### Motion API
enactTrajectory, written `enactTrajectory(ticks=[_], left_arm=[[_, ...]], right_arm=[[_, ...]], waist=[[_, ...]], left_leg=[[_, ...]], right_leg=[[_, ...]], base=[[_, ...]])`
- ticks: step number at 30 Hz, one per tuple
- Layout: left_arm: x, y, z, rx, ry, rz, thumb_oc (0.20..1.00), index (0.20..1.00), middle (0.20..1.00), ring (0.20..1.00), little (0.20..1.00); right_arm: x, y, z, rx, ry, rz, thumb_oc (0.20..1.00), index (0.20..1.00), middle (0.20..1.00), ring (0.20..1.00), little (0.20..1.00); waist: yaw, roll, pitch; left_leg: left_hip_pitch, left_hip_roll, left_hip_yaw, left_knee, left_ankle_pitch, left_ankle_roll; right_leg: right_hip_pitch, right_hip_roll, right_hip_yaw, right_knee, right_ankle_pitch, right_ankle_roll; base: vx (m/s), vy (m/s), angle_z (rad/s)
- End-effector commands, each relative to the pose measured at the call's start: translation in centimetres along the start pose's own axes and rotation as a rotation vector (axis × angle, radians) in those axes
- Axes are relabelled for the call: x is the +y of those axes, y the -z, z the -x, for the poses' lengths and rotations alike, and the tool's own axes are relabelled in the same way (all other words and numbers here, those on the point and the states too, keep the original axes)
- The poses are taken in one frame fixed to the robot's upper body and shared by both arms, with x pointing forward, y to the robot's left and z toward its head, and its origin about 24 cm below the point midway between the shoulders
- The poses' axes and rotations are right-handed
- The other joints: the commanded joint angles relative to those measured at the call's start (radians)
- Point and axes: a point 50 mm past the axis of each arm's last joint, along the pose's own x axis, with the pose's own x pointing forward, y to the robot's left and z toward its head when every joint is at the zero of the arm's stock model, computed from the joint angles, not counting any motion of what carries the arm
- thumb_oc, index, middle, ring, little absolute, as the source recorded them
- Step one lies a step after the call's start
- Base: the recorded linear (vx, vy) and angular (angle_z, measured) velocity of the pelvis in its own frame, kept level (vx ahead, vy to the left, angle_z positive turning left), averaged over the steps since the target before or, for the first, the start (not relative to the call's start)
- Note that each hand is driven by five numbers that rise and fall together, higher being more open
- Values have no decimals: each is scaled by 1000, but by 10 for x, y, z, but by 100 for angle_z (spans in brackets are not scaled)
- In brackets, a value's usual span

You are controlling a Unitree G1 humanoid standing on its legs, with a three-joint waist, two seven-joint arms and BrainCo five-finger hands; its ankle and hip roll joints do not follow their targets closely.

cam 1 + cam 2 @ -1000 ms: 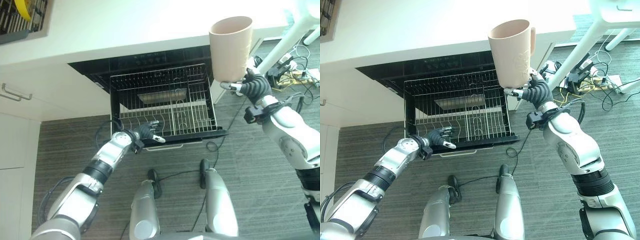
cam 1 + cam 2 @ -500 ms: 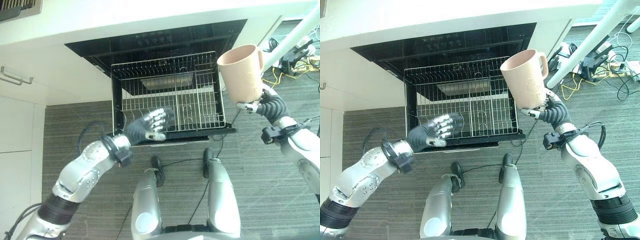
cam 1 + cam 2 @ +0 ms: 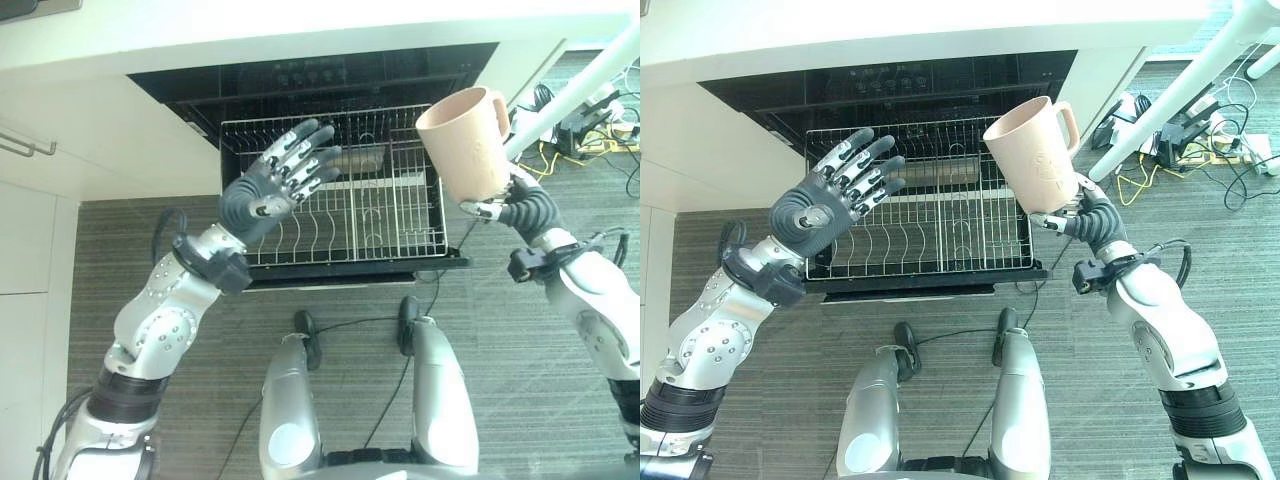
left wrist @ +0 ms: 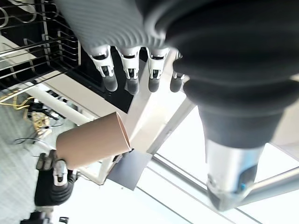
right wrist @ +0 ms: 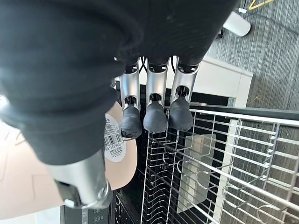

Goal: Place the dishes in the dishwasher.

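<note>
A pink mug [image 3: 463, 142] with a handle is held upright and slightly tilted above the right edge of the pulled-out wire rack [image 3: 380, 215] of the open dishwasher [image 3: 310, 75]. My right hand [image 3: 525, 210] is shut on the mug's base from below. The mug's underside, with a barcode sticker [image 5: 114, 144], lies against the right fingers [image 5: 155, 114]. My left hand [image 3: 255, 200] is raised above the rack's left part, palm open and fingers spread, holding nothing. The left wrist view looks past its straight fingers [image 4: 131, 79] at the mug [image 4: 91, 140]. The rack holds no dishes.
A white counter [image 3: 300, 30] runs above the dishwasher. White cabinets with a bar handle [image 3: 25, 145] stand at the left. At the right are a white table leg [image 3: 590, 75] and a tangle of cables [image 3: 600, 125] on the grey striped floor.
My left hand rose from the rack's front edge and is still spread open above the rack. The right hand brought the mug down and left toward the rack. The camera also shifted.
</note>
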Motion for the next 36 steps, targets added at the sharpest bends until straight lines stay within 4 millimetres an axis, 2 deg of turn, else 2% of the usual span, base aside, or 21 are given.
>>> enactTrajectory(ticks=[1, 13, 15, 18, 21, 25, 31, 36], left_arm=[[-11, -24, -2, -150, 71, 25, 1000, 1000, 1000, 1000, 1000], [-12, -39, -11, -289, 91, 66, 1000, 1000, 1000, 1000, 1000], [-7, -46, -11, -347, 52, 33, 1000, 1000, 1000, 1000, 1000], [-4, -48, -8, -372, 17, 22, 1000, 1000, 1000, 1000, 1000], [6, -46, -5, -395, -93, 16, 1000, 1000, 1000, 1000, 1000], [24, -31, 17, -378, -262, 23, 1000, 1000, 1000, 1000, 1000], [28, -24, 18, -365, -291, 55, 1000, 1000, 1000, 1000, 1000], [30, -23, 15, -355, -300, 73, 1000, 1000, 1000, 1000, 1000]], right_arm=[[1, -14, -7, -76, 29, -45, 200, 200, 200, 200, 200], [6, 5, -29, 31, 44, -115, 200, 200, 200, 200, 200], [9, 11, -35, 62, 38, -143, 200, 200, 200, 200, 200], [10, 16, -37, 83, 38, -170, 200, 200, 200, 200, 200], [12, 26, -40, 112, 52, -195, 200, 200, 200, 200, 200], [4, 36, -40, 157, 103, -258, 200, 200, 200, 200, 200], [-11, 46, -45, 212, 177, -284, 200, 200, 200, 200, 200], [-34, 52, -52, 266, 258, -292, 200, 200, 200, 200, 200]], waist=[[26, -38, -68], [59, -47, -84], [69, -48, -87], [74, -48, -87], [83, -47, -90], [105, -42, -86], [120, -30, -79], [135, -16, -74]], left_leg=[[28, 42, -23, -32, 38, 1], [31, 31, -49, -30, 38, 2], [27, 27, -58, -26, 36, 1], [25, 24, -62, -26, 36, 2], [25, 20, -68, -24, 35, 3], [19, 10, -83, -16, 32, 7], [13, 4, -91, -10, 31, 10], [2, -4, -102, -1, 29, 12]], right_leg=[[49, -57, 31, -69, 48, 32], [47, -71, 16, -49, 47, 28], [44, -74, 13, -44, 45, 26], [42, -75, 11, -40, 44, 25], [41, -78, 7, -36, 44, 25], [41, -83, -2, -29, 40, 21], [38, -93, -13, -22, 40, 20], [30, -102, -20, -10, 37, 17]], base=[[23, -32, 5], [21, -20, 6], [9, -5, 2], [0, 0, 0], [21, -15, 4], [15, -14, 4], [4, 4, 8], [0, 12, 4]])
